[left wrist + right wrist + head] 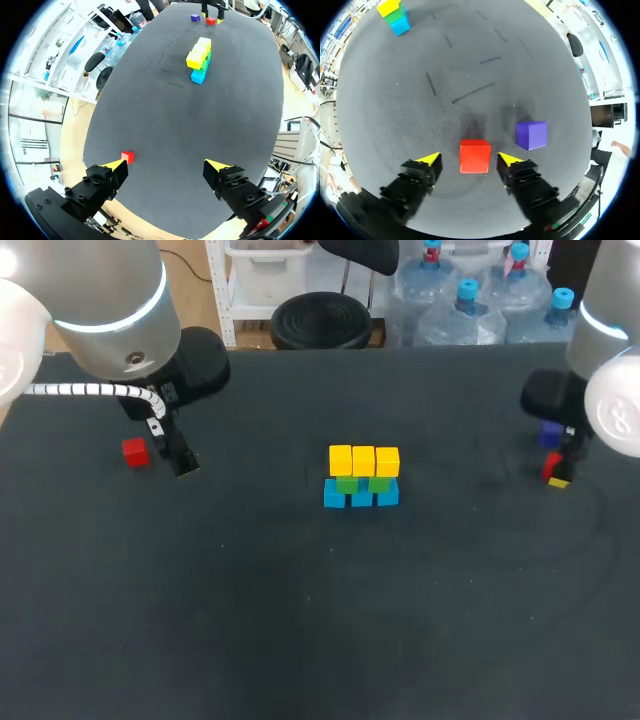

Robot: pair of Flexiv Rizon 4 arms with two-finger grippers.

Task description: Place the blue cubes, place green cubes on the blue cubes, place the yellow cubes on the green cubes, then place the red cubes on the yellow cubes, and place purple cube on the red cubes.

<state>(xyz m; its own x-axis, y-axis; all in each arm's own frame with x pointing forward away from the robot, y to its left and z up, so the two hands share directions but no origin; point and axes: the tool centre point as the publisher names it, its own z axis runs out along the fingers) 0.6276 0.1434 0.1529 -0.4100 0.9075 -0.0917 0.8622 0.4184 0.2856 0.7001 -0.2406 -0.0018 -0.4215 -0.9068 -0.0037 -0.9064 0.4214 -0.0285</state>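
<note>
Red cube straddled by right gripper — spread wide, nothing gripped yet | left gripper spread, empty | pickup judged next.

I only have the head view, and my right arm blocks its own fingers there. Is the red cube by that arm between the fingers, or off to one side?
Observer: Between them. In the right wrist view the red cube sits between the right gripper fingers, which are open, with a gap on each side.
Operator: Is the purple cube crowding it?
Observer: No. The purple cube stands outside one finger and a little ahead of it, apart from the red cube.
Operator: And my left arm?
Observer: The left gripper is open with nothing between its fingers. The second red cube lies just past one fingertip, not between them.
</note>
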